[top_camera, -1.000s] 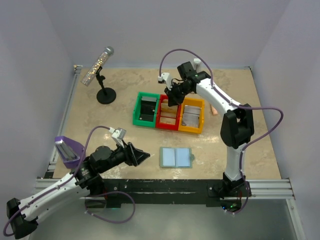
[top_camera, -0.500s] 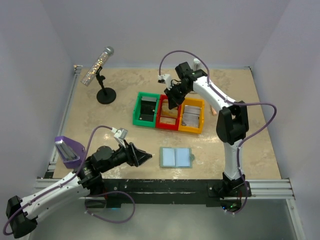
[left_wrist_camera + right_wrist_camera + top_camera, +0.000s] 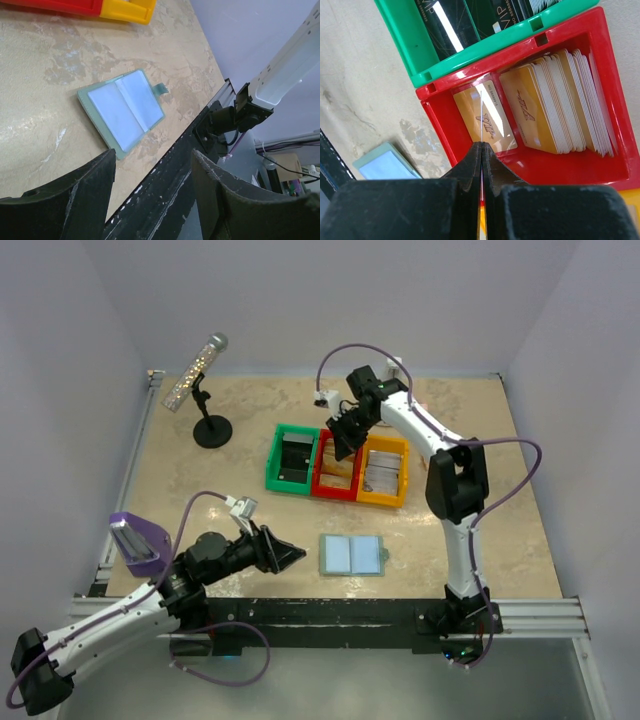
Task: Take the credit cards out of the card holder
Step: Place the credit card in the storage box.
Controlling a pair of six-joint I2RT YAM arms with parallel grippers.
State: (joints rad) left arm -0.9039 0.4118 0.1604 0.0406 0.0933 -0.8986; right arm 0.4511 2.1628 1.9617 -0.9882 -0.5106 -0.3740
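Note:
The card holder (image 3: 352, 555) lies open near the table's front edge, its two pale blue panels (image 3: 122, 107) facing up, and one corner (image 3: 385, 162) shows in the right wrist view. My left gripper (image 3: 295, 553) hovers just left of it, open and holding nothing (image 3: 153, 155). Over the red bin (image 3: 335, 495), my right gripper (image 3: 343, 443) is shut (image 3: 481, 145) on a thin credit card (image 3: 481, 115), which I see edge-on sticking out past the fingertips. I cannot tell whether any cards sit in the holder's pockets.
Green (image 3: 272, 465), red and yellow (image 3: 383, 502) bins stand side by side mid-table. The red bin (image 3: 560, 170) holds a stack of gold cards (image 3: 555, 105) and the green bin (image 3: 405, 35) holds dark cards. A microphone stand (image 3: 205, 390) is at the back left.
The right arm's elbow has swung left, and its gripper has stayed over the red bin with the card. The left arm has barely moved.

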